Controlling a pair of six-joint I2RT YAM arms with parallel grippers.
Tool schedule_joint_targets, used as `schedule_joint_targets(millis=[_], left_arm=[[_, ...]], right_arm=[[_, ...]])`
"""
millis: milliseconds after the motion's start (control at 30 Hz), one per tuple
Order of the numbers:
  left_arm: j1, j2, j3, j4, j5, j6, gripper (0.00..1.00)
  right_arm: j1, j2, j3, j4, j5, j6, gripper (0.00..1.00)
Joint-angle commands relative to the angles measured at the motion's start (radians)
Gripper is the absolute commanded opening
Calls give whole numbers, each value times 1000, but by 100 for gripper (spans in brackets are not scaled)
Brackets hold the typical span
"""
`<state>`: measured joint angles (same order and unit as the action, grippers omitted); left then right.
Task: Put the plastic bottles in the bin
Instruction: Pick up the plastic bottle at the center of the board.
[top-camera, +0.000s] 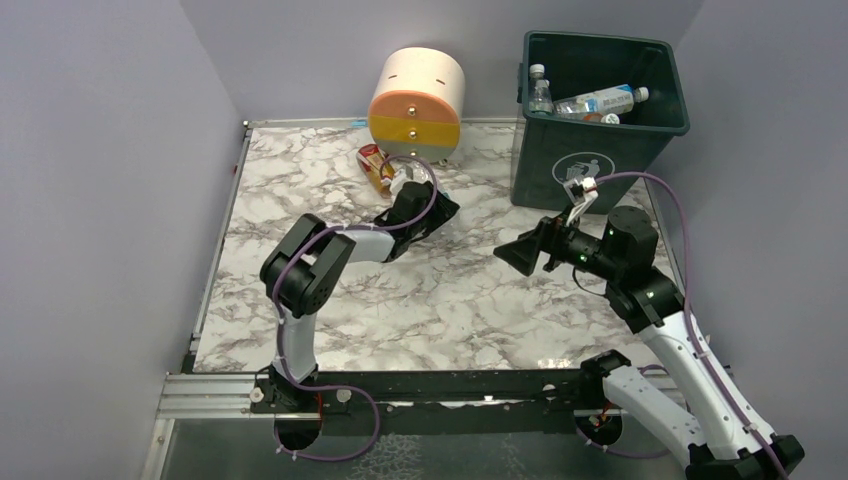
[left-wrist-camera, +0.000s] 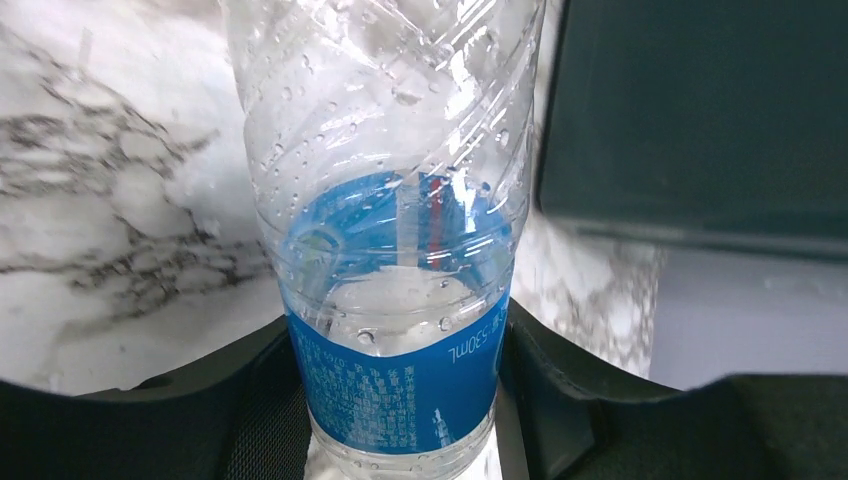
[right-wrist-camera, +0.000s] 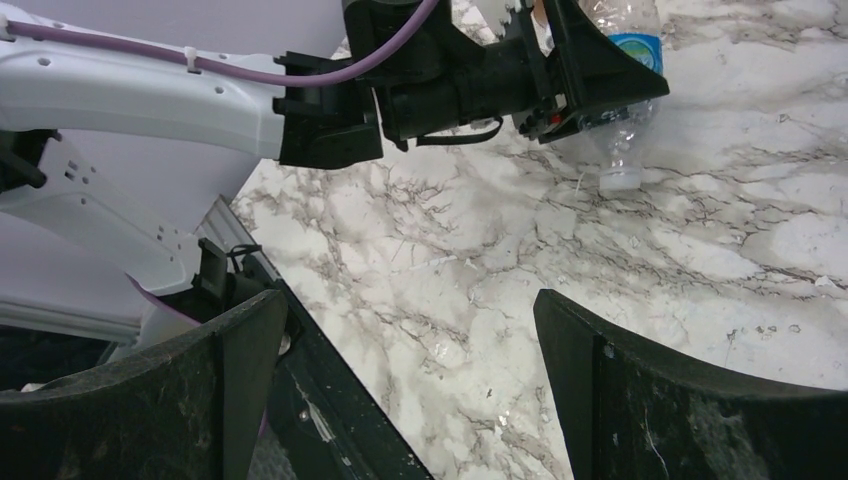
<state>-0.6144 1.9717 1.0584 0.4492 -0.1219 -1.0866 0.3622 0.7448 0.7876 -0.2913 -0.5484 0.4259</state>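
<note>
— What's your left hand (left-wrist-camera: 400, 405) got?

— It's clamped on a clear bottle (left-wrist-camera: 390, 250), one finger on each side of the blue label. From the right wrist camera I see the bottle's white-capped end sticking out past the fingers, close to the table (top-camera: 330, 300); I can't tell whether it touches.

— And the right hand (right-wrist-camera: 405, 300)?

— Fingers wide apart with only marble between them. It's near the middle of the table, pointing towards my left arm.

— Where's the bin (top-camera: 560, 160)?

— At the far right corner, just behind the right hand. I can see several clear bottles (top-camera: 597, 101) lying inside it.

— Anything else out?

— One orange-filled bottle (top-camera: 376, 166) with a red label, lying on the table just in front of the round drawer unit (top-camera: 417, 95), near my left hand
</note>
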Motion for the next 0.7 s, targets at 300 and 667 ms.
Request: schedule_joint_targets(millis=[300,667], left_arm=[[11,-238,-67,-130,411,286,56],[11,-461,-94,-259,633,406,57]], right_arm=[[4,0,10,-30,-8,-12,97],[5,55,59,-15,-12,-13,98]])
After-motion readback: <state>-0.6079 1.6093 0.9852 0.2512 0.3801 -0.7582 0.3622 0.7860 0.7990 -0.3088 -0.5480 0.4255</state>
